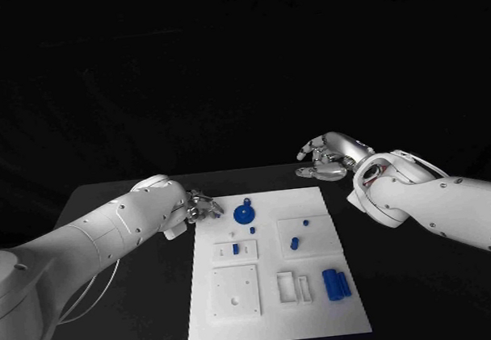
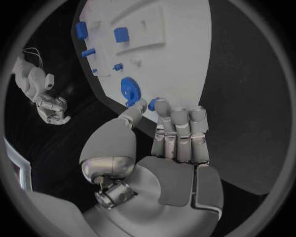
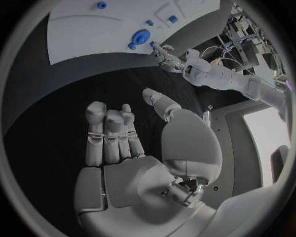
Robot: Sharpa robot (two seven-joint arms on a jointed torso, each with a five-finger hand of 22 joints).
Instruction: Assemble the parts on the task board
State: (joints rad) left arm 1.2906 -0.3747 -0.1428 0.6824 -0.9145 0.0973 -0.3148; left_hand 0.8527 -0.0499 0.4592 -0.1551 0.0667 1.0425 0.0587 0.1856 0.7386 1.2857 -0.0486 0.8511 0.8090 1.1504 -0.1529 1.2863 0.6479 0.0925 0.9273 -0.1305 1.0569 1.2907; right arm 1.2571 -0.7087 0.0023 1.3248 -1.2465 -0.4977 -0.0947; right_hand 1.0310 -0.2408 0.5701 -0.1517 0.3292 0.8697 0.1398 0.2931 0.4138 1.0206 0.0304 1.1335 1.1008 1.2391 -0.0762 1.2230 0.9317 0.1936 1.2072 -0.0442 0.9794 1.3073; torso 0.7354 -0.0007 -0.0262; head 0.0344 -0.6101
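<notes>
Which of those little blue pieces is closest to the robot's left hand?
The small blue piece beside the round blue gear at the board's far left corner. It lies right beside the left hand, while the other blue pieces sit further away.

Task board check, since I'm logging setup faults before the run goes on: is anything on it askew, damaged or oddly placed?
Nothing stands out. The task board lies flat and square on the table, the blue gear sits near its far left corner by the left hand, and the two blue cylinders lie side by side.
</notes>
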